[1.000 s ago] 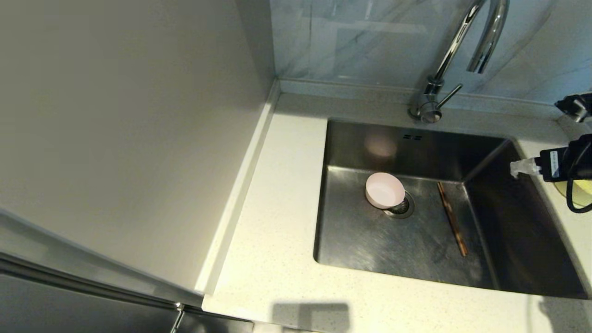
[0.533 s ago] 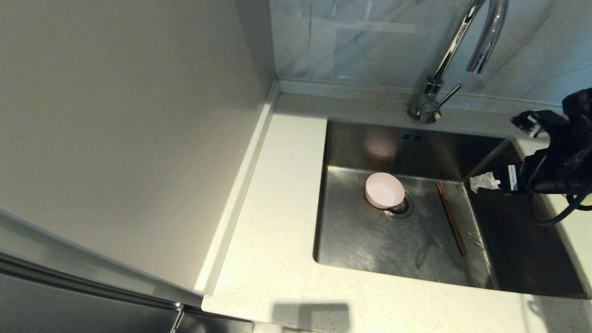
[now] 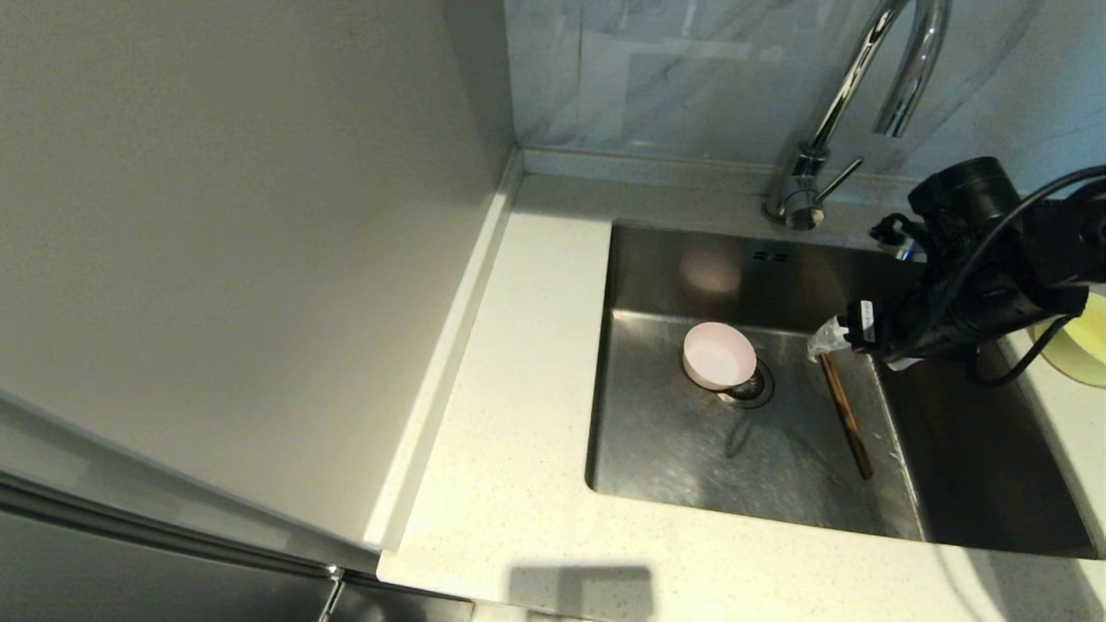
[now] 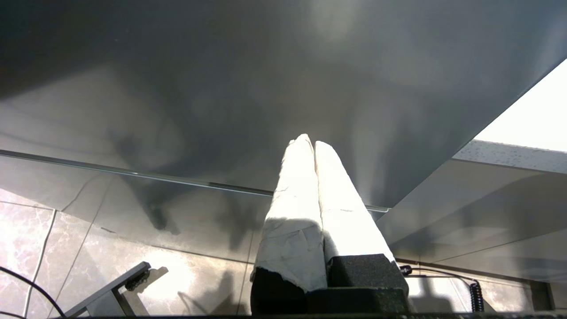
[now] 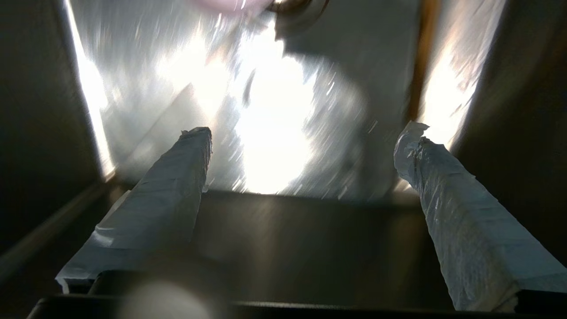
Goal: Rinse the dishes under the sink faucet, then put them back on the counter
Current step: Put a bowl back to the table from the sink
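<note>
Looks about a third done: the yellow bowl (image 3: 1080,350) sits on the bench (image 3: 518,415) at the right. The pink bowl (image 3: 718,355) and chopsticks (image 3: 847,419) lie in the sink (image 3: 683,441). The right pincer (image 3: 828,339) hangs spread and empty above the chopsticks' far end; the left pincer (image 4: 310,146), parked below, is clenched on nothing.

The counter (image 3: 518,449), off-white speckled stone, occupies the lower centre of the frame and surrounds the sink (image 3: 674,449). The yellow bowl (image 3: 1080,350) rests on it at the right edge.

Head view looks steeply down on the sink (image 3: 674,449), which the close right wrist view shares.
</note>
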Robot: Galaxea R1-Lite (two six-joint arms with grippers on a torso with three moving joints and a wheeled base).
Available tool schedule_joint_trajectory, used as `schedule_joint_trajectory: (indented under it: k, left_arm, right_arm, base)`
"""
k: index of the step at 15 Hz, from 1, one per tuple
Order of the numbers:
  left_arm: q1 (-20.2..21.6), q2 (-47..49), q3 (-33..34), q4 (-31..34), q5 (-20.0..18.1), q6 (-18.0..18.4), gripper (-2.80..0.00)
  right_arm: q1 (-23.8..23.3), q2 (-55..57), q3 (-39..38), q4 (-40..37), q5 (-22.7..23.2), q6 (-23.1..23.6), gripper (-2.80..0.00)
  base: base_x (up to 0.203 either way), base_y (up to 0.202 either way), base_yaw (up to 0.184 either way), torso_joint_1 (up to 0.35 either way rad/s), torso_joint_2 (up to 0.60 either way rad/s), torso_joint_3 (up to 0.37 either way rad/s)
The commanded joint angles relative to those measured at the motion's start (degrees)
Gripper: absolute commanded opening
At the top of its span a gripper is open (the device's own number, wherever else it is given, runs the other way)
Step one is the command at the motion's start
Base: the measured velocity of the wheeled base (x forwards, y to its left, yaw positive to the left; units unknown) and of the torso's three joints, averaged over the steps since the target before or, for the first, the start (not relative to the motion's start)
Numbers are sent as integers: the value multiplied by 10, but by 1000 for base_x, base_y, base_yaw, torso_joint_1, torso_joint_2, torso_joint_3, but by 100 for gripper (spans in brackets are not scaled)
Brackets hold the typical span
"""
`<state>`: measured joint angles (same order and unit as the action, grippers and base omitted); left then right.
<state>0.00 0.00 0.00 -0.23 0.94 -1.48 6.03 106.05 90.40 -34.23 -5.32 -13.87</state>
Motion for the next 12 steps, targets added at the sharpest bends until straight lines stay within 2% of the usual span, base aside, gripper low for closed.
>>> schedule_joint_trajectory:
  k: [1, 4, 6, 8, 12]
  left_arm:
    - [0, -2, 0, 0, 0, 0, -280]
    - [0, -2, 0, 0, 0, 0, -280]
    - [0, -2, 0, 0, 0, 0, -280]
    - [0, -2, 0, 0, 0, 0, -280]
    - [0, -2, 0, 0, 0, 0, -280]
  right_arm:
    - [4, 78, 84, -136, 23, -60, 0]
    - [6, 155, 169, -162, 33, -145, 0]
    - [6, 195, 219, -150, 34, -176, 0]
    - [6, 220, 224, -85, 32, -184, 0]
    - [6, 272, 223, 25, -16, -185, 0]
  base:
    - [0, 0, 0, 0, 0, 0]
    - [0, 0, 0, 0, 0, 0]
    - [0, 0, 0, 0, 0, 0]
    - [0, 0, 0, 0, 0, 0]
    - [0, 0, 0, 0, 0, 0]
